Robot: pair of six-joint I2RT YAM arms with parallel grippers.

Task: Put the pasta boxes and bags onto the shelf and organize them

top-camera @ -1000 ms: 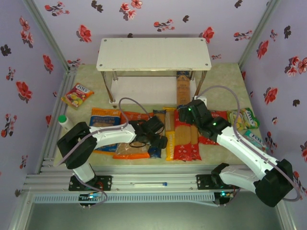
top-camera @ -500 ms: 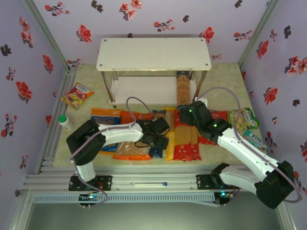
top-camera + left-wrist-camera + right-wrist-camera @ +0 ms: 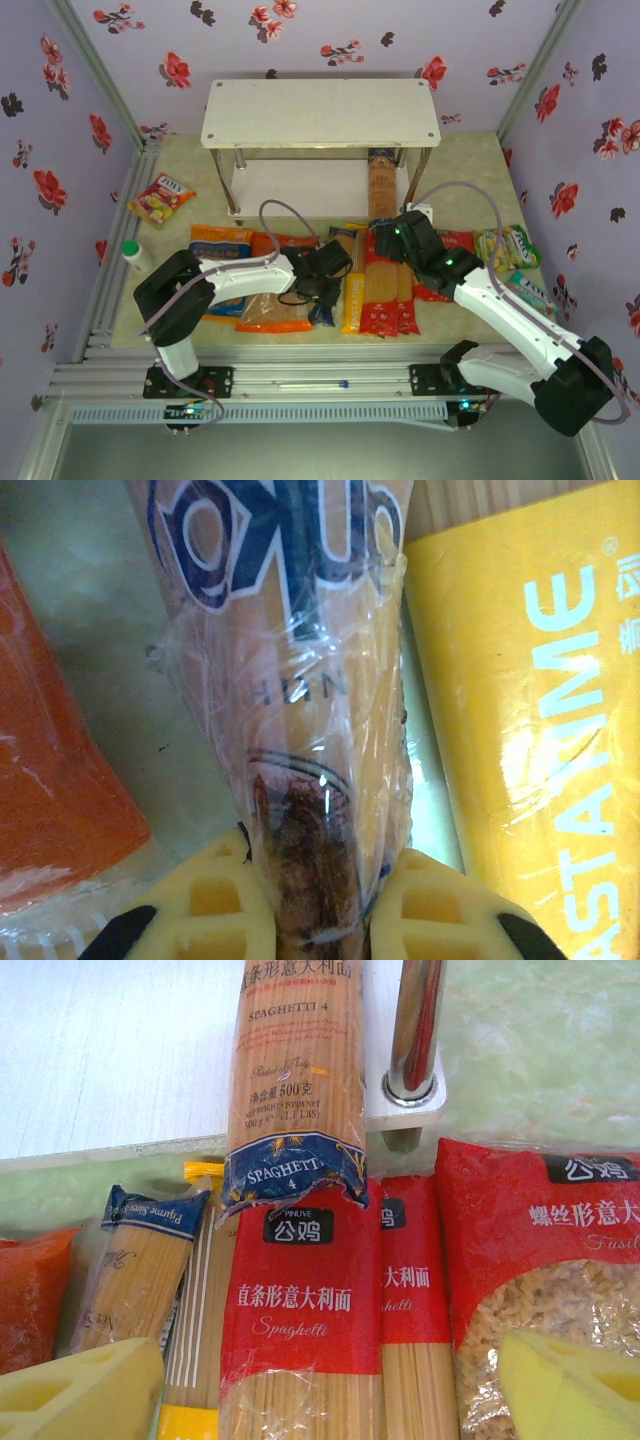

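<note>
Since the left gripper [image 3: 325, 905] sat with its yellow pads pressed against both long sides of the dark blue spaghetti pack [image 3: 300, 680], it read as clamped on that pack across the narrow width. The pack lay flat on the table [image 3: 460, 160]. Its long axis ran straight ahead out of the jaws, with the yellow pack [image 3: 530, 730] just to the gripper's right and the orange bag [image 3: 50, 780] to its left. The shelf [image 3: 320, 112] stood farther ahead, beyond the pack's far end, so a carry would probably go forward along that axis. The right gripper [image 3: 320, 1390] hung released, fingers wide, above the red spaghetti packs [image 3: 300, 1310]. It was the nearer one to the shelf, where a second dark blue pack [image 3: 295, 1080] already lay lengthwise ahead of it.
</note>
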